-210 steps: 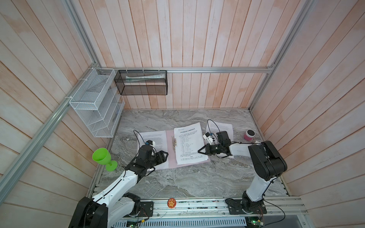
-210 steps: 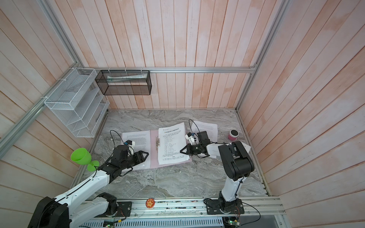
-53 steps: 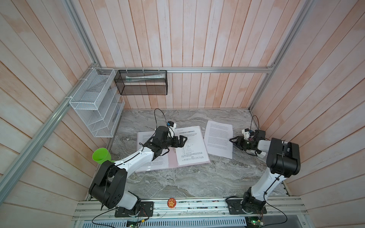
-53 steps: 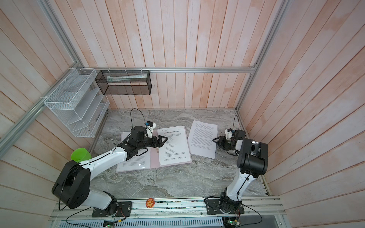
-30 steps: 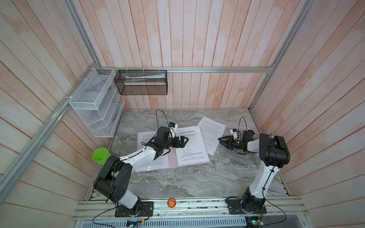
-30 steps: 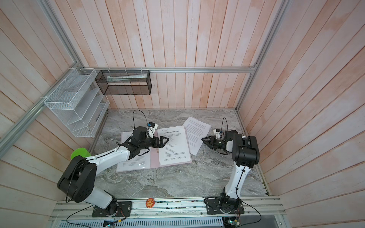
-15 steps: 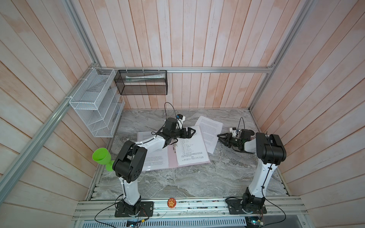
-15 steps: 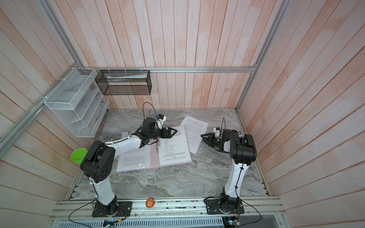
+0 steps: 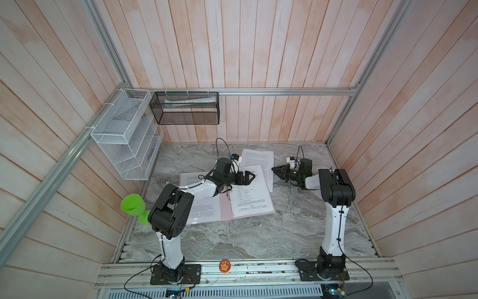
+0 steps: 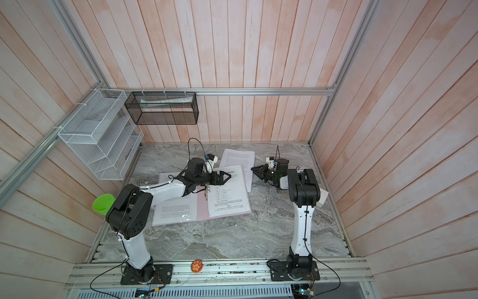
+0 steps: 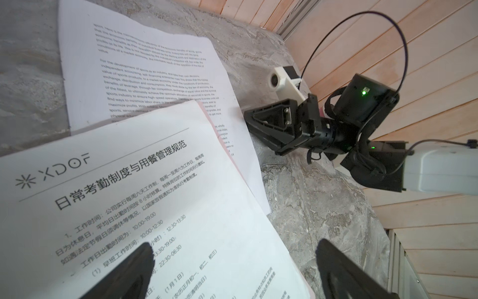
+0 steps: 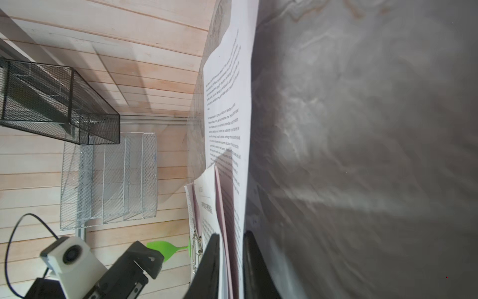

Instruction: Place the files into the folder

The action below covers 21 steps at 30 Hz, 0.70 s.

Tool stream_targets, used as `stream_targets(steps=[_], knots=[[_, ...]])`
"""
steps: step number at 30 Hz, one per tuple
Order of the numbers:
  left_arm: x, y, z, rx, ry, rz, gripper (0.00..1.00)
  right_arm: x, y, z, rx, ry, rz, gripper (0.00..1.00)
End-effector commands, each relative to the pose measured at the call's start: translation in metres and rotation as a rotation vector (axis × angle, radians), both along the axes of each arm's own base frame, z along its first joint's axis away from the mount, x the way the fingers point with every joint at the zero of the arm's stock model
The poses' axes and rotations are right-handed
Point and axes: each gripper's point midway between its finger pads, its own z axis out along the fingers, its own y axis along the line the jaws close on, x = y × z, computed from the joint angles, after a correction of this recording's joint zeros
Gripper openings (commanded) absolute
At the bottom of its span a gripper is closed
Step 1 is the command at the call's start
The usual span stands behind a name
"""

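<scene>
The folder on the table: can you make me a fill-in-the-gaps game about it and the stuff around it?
The folder lies ___ on the table. Its covers are coloured ___. The plastic cup is ___. The mesh basket on the wall is ___.
Missing words: open, pink, green, black.

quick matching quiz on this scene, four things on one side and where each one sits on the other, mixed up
Things:
1. green cup
2. folder
3. black mesh basket
4. loose sheet

Places:
a. lies open on the table
b. hangs on the back wall
c. partly under the folder's far right corner
d. beside the table's left edge

Pairs: 1-d, 2-a, 3-b, 4-c
</scene>
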Motion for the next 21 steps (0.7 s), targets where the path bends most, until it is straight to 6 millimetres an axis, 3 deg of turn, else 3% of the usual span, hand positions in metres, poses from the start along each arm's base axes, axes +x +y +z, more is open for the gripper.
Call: stream_targets(steps=[1,5,10,13,14,15,19,21], knots=[[-0.001,0.005,0.004,-0.012,-0.014,0.010,0.99,-0.014,0.021,-0.051,-0.041,0.159,0.043,0.21],[-0.002,0.010,-0.001,-0.015,-0.007,0.020,0.99,-0.011,0.042,-0.060,-0.095,0.177,0.107,0.23],[-0.002,0.017,-0.005,-0.026,-0.001,0.037,0.99,-0.004,0.053,-0.076,-0.208,0.221,0.144,0.22],[-0.001,0.023,-0.008,-0.036,0.005,0.048,0.99,-0.001,0.059,-0.080,-0.232,0.238,0.162,0.11],[0.000,0.025,-0.010,-0.037,0.007,0.052,0.99,0.001,0.060,-0.079,-0.228,0.236,0.157,0.02],[0.001,0.027,-0.010,-0.041,0.007,0.057,0.99,0.004,0.061,-0.075,-0.209,0.219,0.147,0.00],[0.014,0.042,-0.003,-0.053,-0.005,0.095,0.99,0.012,0.065,-0.060,-0.152,0.176,0.141,0.00],[0.027,0.054,0.007,-0.064,-0.017,0.127,0.99,0.012,0.066,-0.058,-0.151,0.171,0.154,0.05]])
